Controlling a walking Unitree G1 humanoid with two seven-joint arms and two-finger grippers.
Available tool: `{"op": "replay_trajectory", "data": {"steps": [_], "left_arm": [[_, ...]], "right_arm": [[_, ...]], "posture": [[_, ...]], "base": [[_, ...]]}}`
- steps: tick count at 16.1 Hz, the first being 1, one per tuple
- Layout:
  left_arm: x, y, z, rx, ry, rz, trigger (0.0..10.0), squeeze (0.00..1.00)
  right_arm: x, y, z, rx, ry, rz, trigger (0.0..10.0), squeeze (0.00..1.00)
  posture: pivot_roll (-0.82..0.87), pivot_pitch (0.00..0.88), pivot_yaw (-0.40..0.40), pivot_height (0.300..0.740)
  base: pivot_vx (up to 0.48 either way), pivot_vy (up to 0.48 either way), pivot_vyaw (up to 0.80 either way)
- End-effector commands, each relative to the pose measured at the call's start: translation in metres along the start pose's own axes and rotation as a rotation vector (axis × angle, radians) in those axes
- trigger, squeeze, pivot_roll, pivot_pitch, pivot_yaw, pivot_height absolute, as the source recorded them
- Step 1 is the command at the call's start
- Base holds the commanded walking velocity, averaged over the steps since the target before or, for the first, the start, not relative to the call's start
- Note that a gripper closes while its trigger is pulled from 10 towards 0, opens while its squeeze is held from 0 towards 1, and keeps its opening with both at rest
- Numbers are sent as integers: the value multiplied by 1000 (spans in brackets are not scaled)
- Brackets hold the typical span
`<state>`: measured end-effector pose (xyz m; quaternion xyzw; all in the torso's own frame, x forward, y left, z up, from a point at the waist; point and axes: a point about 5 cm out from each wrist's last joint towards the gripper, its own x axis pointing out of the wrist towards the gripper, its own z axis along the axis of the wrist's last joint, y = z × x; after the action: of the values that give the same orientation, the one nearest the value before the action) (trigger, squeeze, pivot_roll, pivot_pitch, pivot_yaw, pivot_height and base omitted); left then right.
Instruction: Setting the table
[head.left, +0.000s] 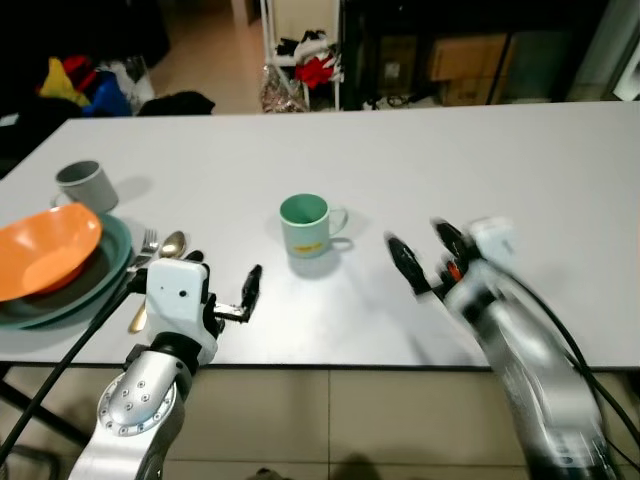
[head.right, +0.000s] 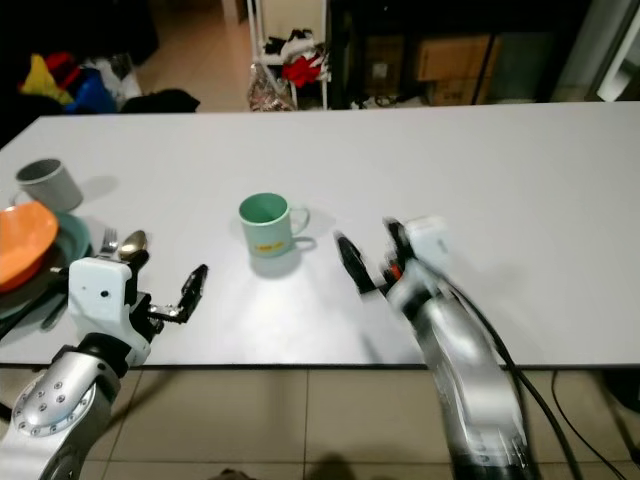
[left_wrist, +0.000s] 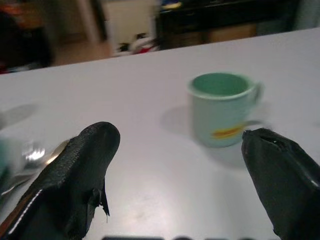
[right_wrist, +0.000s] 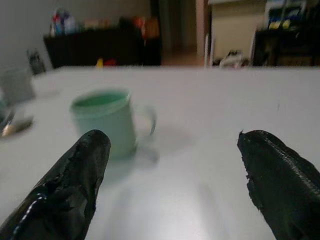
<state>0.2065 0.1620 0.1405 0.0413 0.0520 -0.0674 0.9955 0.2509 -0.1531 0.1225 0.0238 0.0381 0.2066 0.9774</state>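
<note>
Your right arm (head.left: 520, 350) is motion-blurred in both eye views; the right gripper (head.left: 428, 252) reads as spread fingers but its edges are smeared. The orange bowl (head.left: 45, 250) and the green plates (head.left: 95, 280) under it are cut off by the left edge, more so in the right eye view. The fork (head.left: 148, 242) and spoon (head.left: 168, 250) are partly hidden behind the left gripper (head.left: 225, 290) body; you can't see their handles fully. The left wrist view is soft: the green mug (left_wrist: 222, 107) has a yellow mark you can't read. The right wrist view is blurred too, and the grey cup (right_wrist: 16, 85) is cropped at its edge.
</note>
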Motion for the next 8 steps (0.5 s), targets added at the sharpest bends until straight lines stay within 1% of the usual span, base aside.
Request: {"op": "replay_trajectory", "data": {"steps": [1,2,3,6,7,8], "left_arm": [[-4,3,0,10,7,33,10000,0],[-9,2,-1,-12,9,46,10000,0],[-13,2,-2,-25,13,59,10000,0],[-25,-4,-7,-3,29,45,10000,0],[-25,-7,-9,12,36,38,10000,0],[-24,-8,-9,16,34,42,10000,0]], "right_arm": [[-2,10,7,-23,-17,24,10000,1000],[-12,16,8,-37,5,30,10000,1000],[-18,21,10,-45,25,39,10000,1000],[-27,30,9,-32,37,49,10000,1000],[-28,34,7,0,33,33,10000,1000],[-28,35,7,3,33,32,10000,1000]], "posture": [[-94,11,112,740],[-103,13,113,740],[-106,13,116,740],[-100,4,113,740],[-92,4,108,740],[-89,7,106,740]], "base": [[0,0,800],[0,0,800],[0,0,800],[0,0,800],[0,0,800],[0,0,800]]}}
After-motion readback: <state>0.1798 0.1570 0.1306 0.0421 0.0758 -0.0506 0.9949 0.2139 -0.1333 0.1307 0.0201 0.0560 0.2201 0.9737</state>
